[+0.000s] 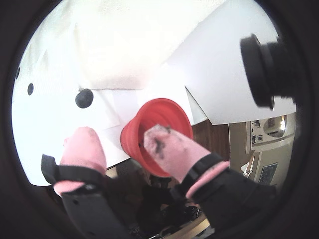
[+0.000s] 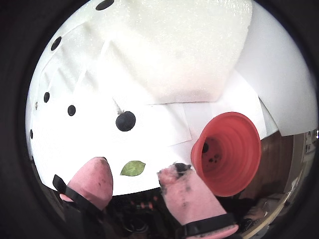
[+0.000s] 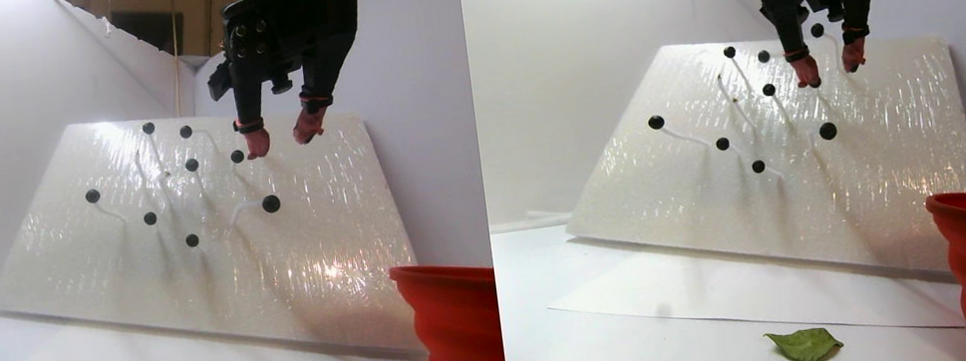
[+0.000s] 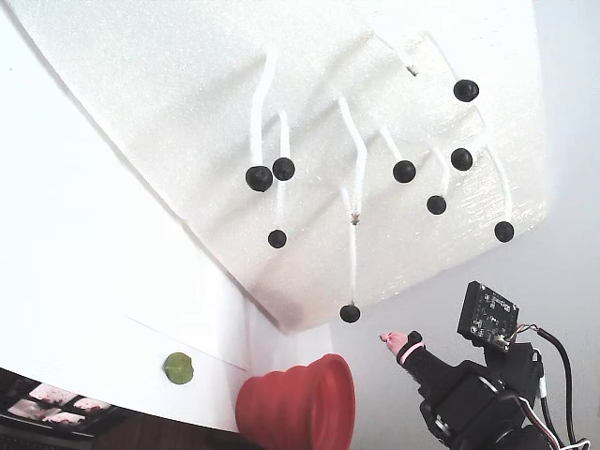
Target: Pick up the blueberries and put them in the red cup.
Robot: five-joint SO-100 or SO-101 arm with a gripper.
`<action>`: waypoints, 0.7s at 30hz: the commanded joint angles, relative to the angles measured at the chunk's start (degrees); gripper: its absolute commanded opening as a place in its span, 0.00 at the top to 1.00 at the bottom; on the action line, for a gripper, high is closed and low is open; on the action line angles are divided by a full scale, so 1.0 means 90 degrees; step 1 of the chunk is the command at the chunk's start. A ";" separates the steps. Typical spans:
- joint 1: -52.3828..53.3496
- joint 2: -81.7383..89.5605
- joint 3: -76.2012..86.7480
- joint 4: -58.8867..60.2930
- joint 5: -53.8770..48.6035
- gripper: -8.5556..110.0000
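Pink gripper (image 2: 134,180) open, seemingly empty, beside red cup (image 2: 234,149)

Black arm, pink-tipped pincer (image 2: 134,181).
Soft pink fingertips (image 2: 187,196) — smudged dark, banded by black straps; visible screws, a bare circuit board (image 4: 487,314) and thin cables (image 4: 553,352).

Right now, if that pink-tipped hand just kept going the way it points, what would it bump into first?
Probably the white foam board with the blueberries on stems. In the stereo pair view the open hand points down at its upper part, near one berry. Depth is unclear, so it may be the berry first.
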 commanded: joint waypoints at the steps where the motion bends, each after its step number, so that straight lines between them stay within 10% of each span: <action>1: -0.0049 0.0000 -0.0254 -0.0166 -0.0078 0.77; 21: -0.0332 -0.1016 -0.0781 -0.0879 -0.0273 0.76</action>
